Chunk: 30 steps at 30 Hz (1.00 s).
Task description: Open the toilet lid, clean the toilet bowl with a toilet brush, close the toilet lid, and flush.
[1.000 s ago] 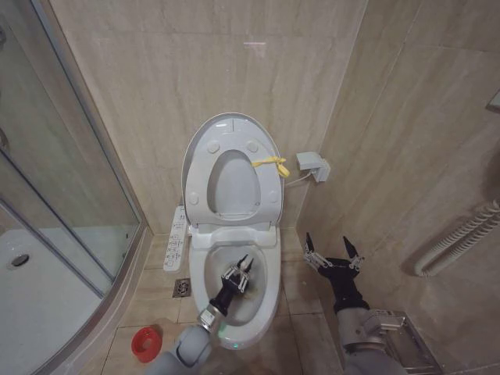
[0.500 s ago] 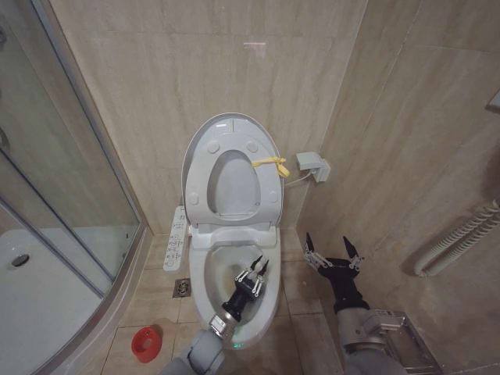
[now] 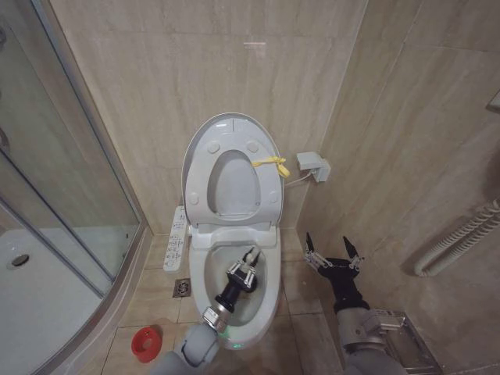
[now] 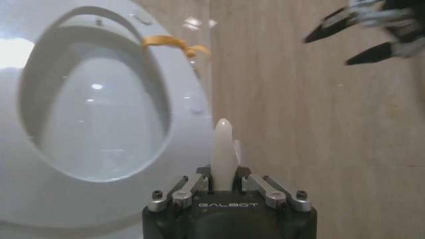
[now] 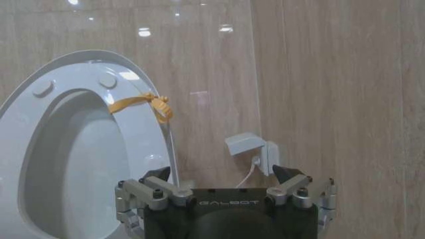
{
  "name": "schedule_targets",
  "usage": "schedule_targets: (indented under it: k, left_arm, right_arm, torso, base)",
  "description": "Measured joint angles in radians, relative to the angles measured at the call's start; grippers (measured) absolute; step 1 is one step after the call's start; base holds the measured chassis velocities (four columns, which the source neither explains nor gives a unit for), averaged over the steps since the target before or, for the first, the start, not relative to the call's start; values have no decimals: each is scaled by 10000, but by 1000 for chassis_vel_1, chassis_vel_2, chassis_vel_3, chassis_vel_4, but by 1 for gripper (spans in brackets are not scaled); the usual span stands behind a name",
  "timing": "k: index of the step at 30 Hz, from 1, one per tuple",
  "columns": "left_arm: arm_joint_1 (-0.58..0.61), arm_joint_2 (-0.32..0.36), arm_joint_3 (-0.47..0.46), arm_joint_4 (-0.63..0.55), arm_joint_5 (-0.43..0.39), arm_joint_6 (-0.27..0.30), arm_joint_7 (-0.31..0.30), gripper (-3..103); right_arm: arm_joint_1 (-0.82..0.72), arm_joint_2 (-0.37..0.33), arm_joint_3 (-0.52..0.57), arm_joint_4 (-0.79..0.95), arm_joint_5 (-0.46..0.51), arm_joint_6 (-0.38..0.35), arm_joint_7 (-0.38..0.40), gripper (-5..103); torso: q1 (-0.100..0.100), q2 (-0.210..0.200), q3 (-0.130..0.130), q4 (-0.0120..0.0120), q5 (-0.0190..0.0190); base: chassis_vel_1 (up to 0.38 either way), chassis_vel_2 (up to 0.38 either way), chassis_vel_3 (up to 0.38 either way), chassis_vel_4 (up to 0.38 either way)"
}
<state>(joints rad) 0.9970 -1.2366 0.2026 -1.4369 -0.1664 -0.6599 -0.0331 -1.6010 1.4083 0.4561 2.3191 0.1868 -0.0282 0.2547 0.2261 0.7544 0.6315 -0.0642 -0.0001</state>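
Beige-tiled bathroom, toilet against the back wall – scrub step underway.
Near edge: red holder (image 3: 144, 344) at 7 o'clock on the floor, left gripper (image 3: 247, 266) over the toilet bowl (image 3: 266, 301), fingers closed on the toilet brush (image 4: 223, 149) handle. Right gripper (image 3: 331, 250) idle at 4 o'clock, fingers spread, holding nothing. Farther back: toilet lid (image 3: 205, 143) and seat up at 12. Judgement: opening done; scrub, close, flush left. Left wrist view shows the clamped handle; head view doesn't resolve it.
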Motion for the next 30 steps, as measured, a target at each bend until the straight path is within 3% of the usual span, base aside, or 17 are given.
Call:
schedule_targets:
  k: [10,22,30]
  left_arm:
    - [-152,23,-266,1239,-62,-390,563,23]
    - [170,44,96,-167,-11,-352,277,23]
    - [155,57,210,705,19,-393,270,23]
  right_arm:
    - [0,0,0,0,0,0,-1,100]
    - [0,0,0,0,0,0,0,100]
    - [0,0,0,0,0,0,0,100]
  torso:
    - [0,0,0,0,0]
    - [1,0,0,1,1]
    - [0,0,0,3,1]
  base:
    - [0,0,0,0]
    - [0,0,0,0]
    - [0,0,0,0]
